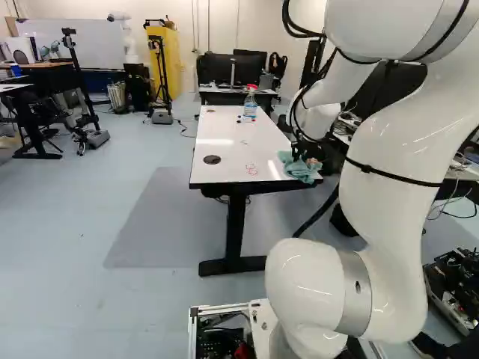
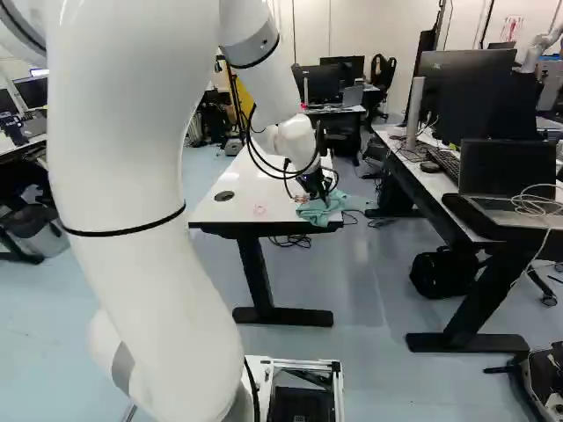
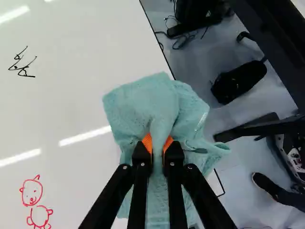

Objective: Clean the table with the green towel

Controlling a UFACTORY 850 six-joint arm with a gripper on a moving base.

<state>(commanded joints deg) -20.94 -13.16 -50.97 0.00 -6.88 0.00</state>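
Note:
My gripper (image 2: 315,183) is low over the near right corner of the white table (image 2: 251,189), at the green towel (image 2: 322,210). In the wrist view the gripper (image 3: 159,143) is shut on a raised fold of the towel (image 3: 140,102), an orange pad on each side. The rest of the cloth lies bunched around the fingers, partly past the table's edge. On the tabletop are a red bear-like drawing (image 3: 39,215) and black scribbles (image 3: 22,64), both beside the towel and untouched by it.
A clear bottle with a red cap (image 1: 250,105) stands toward the table's far end. Right of the table is a desk with a laptop (image 2: 506,189), a black bag (image 2: 442,274) beneath it. Another robot (image 1: 129,37) stands at the back.

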